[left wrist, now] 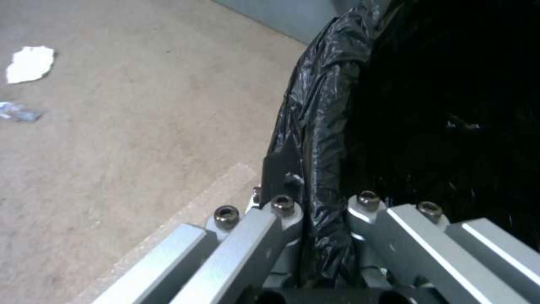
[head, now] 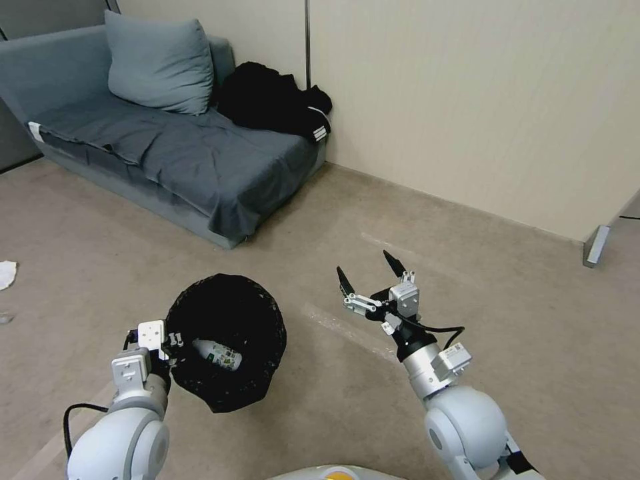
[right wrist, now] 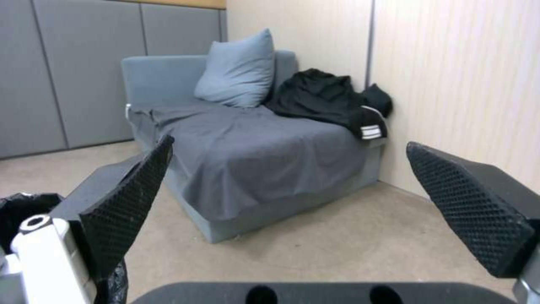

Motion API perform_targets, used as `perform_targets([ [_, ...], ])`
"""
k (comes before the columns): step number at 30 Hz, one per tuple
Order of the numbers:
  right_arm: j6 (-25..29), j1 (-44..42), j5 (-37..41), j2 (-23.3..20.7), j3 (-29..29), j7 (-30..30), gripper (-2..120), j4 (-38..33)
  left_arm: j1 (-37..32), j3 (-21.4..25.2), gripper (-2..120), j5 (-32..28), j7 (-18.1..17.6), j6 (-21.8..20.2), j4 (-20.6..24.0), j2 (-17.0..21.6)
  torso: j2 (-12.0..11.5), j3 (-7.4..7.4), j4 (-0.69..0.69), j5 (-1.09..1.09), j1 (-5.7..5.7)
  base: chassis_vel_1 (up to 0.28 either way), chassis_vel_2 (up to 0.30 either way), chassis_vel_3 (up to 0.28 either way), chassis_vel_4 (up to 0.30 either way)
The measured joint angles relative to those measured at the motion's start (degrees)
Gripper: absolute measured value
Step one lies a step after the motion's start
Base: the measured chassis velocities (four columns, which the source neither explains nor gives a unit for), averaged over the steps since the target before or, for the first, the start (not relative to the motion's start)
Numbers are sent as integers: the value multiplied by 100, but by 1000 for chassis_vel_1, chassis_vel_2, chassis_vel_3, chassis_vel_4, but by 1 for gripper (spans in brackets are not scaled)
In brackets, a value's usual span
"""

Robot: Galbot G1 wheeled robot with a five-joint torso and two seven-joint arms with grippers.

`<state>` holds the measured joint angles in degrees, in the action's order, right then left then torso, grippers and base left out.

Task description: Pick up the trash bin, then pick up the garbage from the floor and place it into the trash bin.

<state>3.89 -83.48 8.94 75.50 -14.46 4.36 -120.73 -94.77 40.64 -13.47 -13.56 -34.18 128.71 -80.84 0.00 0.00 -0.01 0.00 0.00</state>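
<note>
The trash bin point(head: 230, 313), lined with a crinkled black bag, hangs tilted above the floor point(head: 467, 280). My left gripper point(head: 172, 348) is shut on its rim; in the left wrist view the gripper point(left wrist: 306, 179) pinches the bag-covered rim point(left wrist: 320, 126). A small clear bottle point(head: 217, 355) lies inside the bin. My right gripper point(head: 371, 275) hovers open and holds nothing, to the right of the bin, its fingers point(right wrist: 135, 198) spread wide. Garbage lies on the floor far left: a crumpled white tissue point(head: 5, 273) point(left wrist: 31, 63) and a small clear piece point(left wrist: 20, 112).
A grey sofa point(head: 200, 167) with a cushion point(head: 157, 63) and a black garment point(head: 273, 100) stands against the beige wall point(head: 480, 100) ahead to the left. Open carpet lies ahead and to the right. A grey post foot point(head: 595, 245) sits at far right.
</note>
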Motion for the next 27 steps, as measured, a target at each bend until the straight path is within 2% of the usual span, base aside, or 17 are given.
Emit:
perform_targets([
  [12,17,72,45,-72,-15,2,100,51,-12,27,1,7,-9,-16,50,4,0,0,0,0,0,83,81,78,77],
  [27,9,115,82,-72,11,-7,100,85,-28,22,1,22,-13,-25,57,31,-1,0,1,0,0,125,119,113,129],
])
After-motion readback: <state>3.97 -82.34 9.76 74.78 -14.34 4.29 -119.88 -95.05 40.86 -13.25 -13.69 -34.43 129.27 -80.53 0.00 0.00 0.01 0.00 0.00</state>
